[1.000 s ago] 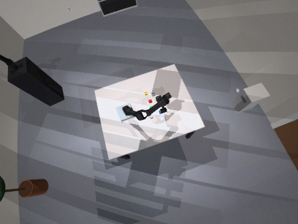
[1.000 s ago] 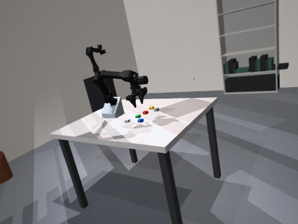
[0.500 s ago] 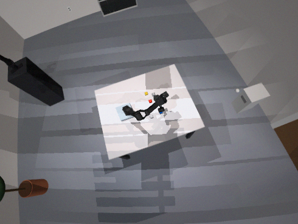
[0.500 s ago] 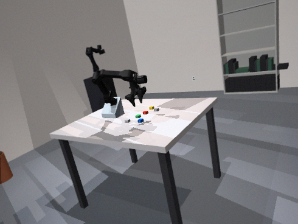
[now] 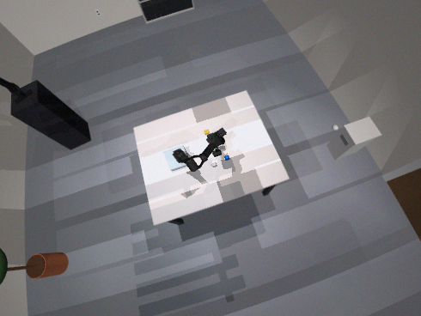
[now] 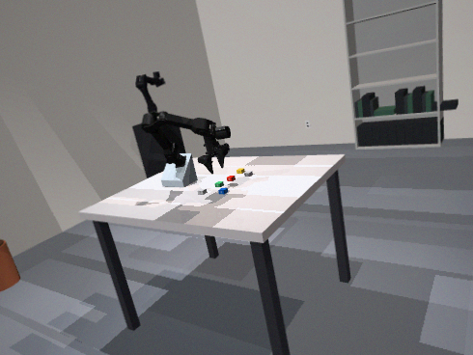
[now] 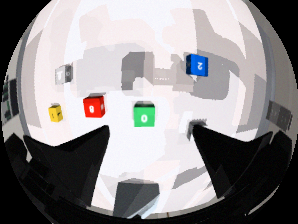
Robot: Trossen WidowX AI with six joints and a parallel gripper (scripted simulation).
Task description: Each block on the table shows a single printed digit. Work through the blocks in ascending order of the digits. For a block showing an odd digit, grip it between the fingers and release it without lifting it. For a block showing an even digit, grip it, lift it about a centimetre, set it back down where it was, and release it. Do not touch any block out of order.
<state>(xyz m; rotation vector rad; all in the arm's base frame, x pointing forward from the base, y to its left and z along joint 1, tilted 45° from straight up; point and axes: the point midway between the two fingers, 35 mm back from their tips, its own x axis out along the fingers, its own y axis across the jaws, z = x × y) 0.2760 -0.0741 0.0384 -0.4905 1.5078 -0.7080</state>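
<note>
Table (image 6: 270, 222) came first to the eye, pale-topped on dark legs, with wide floor on every side and broad bare margins between the blocks and its near and right edges. On it the black arm (image 6: 179, 122) reached out from a light blue base (image 6: 178, 175) near the back left side, and its gripper (image 6: 212, 163) hung above the surface with fingers spread wide and nothing between them. The blocks sat in a loose cluster toward the middle, well in from every edge: a green block (image 7: 144, 115) lay ahead of the open fingers in the wrist view, a red block (image 7: 93, 106) just beside it, a yellow block (image 7: 56, 113) further along, a blue block (image 7: 197, 64) apart on the other side, and a grey block (image 6: 202, 191) nearest the front. Each face carried a white mark, clear enough for me to read as a 0 on the green block and a 2 on the blue.
</note>
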